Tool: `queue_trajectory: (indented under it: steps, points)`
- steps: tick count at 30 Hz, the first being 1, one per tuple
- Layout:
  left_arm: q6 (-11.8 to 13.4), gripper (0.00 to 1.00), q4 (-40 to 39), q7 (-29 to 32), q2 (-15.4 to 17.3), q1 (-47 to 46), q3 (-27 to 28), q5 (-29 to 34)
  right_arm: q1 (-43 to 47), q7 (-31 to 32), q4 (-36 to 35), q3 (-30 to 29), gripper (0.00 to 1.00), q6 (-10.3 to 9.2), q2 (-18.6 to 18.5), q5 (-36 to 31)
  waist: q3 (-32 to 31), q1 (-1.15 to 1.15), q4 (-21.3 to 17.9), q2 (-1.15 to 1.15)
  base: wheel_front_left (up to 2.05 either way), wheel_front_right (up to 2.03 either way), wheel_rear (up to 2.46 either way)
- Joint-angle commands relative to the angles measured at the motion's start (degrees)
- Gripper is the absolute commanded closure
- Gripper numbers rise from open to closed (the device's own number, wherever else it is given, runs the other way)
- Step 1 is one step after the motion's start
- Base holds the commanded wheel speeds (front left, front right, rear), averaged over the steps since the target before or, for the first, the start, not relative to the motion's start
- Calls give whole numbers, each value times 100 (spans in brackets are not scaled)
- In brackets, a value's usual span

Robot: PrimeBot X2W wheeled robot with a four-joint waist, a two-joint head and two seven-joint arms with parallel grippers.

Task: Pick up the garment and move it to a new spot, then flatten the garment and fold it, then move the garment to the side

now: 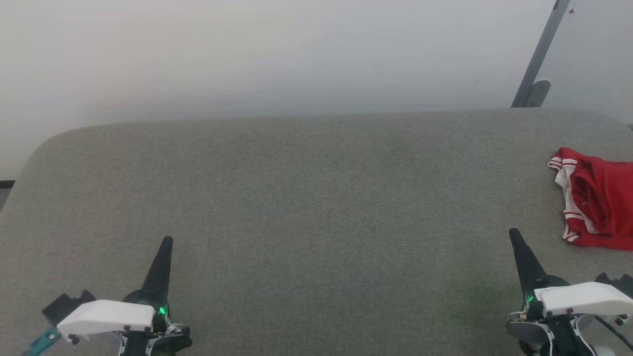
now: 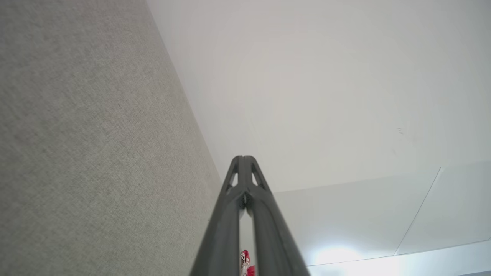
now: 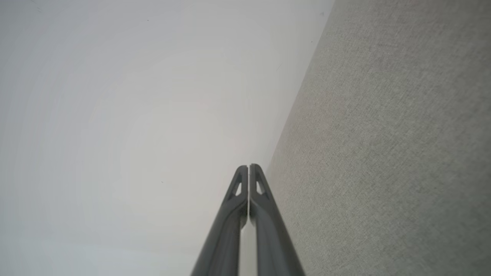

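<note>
Both claws are clenched on nothing: the right gripper (image 1: 515,234) and the left gripper (image 1: 167,242) rest low over the near side of the surface with their dark fingers pressed tip to tip, which each wrist view confirms. The garment (image 1: 599,206) lies folded at the far right of the head view, its striped trim and white sleeve end turned toward the middle and its red bulk cut off by the picture's edge. It is near the right gripper, ahead of it and to its outer side, and well apart from the left one. The first risk lies in the garment itself. It is folded in several layers, so a pinch may catch only the trim or a single fold and the rest would trail or slip free during the carry. How far the cloth runs to the right cannot be seen, so a reach aimed at the visible part could land off its centre. The grey fabric-covered table (image 1: 306,198) looks coarse enough to drag on the shirt if the lift is too shallow. The fingers must also part before they descend, or they will only push the garment further right, away from the left arm's help.
</note>
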Motion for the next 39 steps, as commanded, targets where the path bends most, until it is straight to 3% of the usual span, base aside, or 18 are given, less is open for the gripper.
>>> queue_trajectory:
  steps: [1, 26, 39]
  points:
    - [-24, 100, -5, 30, -12, -108, 29, -123, -86, 34, -56, -18, 100, 1, 18, 107, 2, 0, 0, 0, 0, 0, 0]
    - [-29, 100, 87, 307, -182, -283, 60, -937, -151, 305, -84, -53, 100, 0, 67, 1251, 58, 0, -8, 0, 0, 0, 0]
    - [-30, 100, 84, 306, -176, -283, 58, -921, -145, 300, -82, -52, 100, 0, 66, 1221, 58, 0, -8, 0, 0, 0, 0]
